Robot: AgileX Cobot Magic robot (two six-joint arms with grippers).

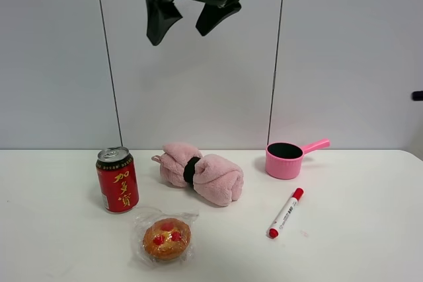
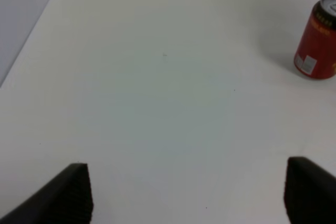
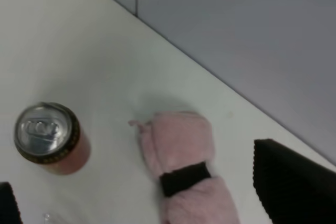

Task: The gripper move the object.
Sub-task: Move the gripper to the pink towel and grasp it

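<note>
The fluffy pale pink rolled towel (image 1: 215, 177) with a black band round its middle lies on the white table (image 1: 357, 229), near the back centre. My right gripper (image 1: 178, 34), a black claw, hangs open high above the towel and touches nothing. In the right wrist view the towel (image 3: 178, 140) lies below, between the spread fingers (image 3: 294, 182) of the right gripper (image 3: 131, 177). My left gripper (image 2: 189, 192) is open and empty over bare table, with its fingers (image 2: 71, 195) wide apart. It does not show in the exterior high view.
A red drink can (image 1: 117, 179) stands left of the towel and also shows in both wrist views (image 2: 317, 38) (image 3: 46, 135). A pink pot with handle (image 1: 285, 160) stands to the right. A red-capped marker (image 1: 285, 212) and a wrapped pastry (image 1: 166, 238) lie in front.
</note>
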